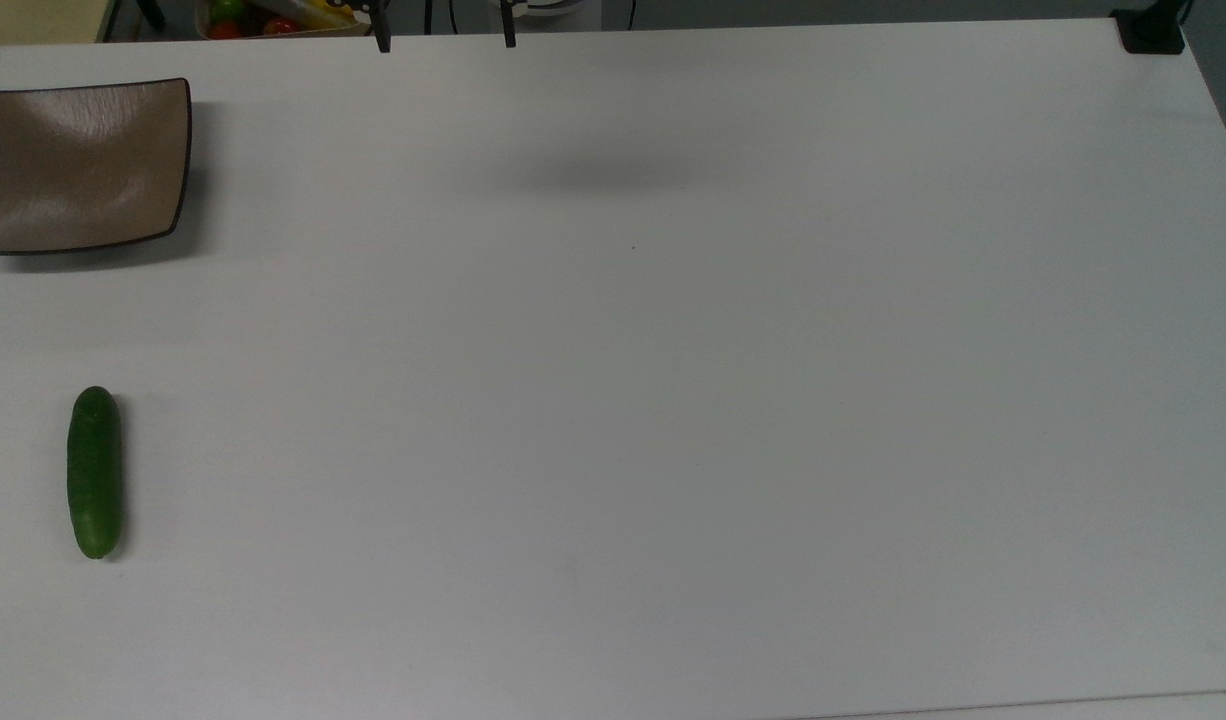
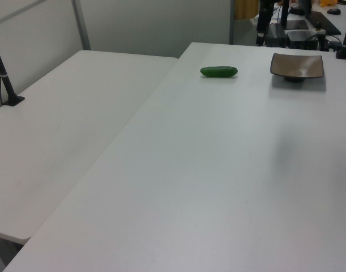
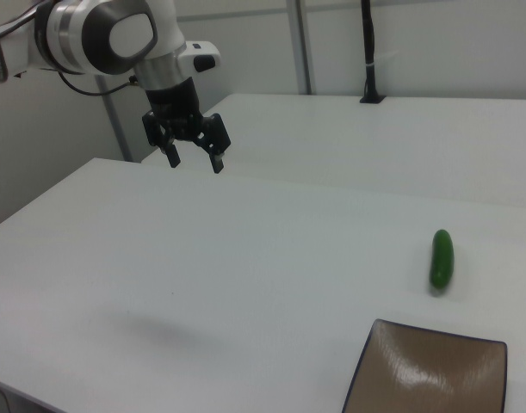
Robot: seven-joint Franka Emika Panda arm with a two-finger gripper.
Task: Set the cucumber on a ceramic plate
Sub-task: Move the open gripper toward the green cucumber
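The dark-green cucumber lies flat on the white table near the top view's left edge; it also shows as cucumber and cucumber. The square taupe-brown ceramic plate sits bare at the top view's upper left, apart from the cucumber, and appears as plate and plate. My gripper hangs open and empty high above the table in the right view, far to the left of both. Its fingertips poke in at the top view's upper edge.
A second white table adjoins this one along a seam. A black pole base stands at the top view's upper right corner. A bin of coloured items sits beyond the far edge. The gripper's shadow falls mid-table.
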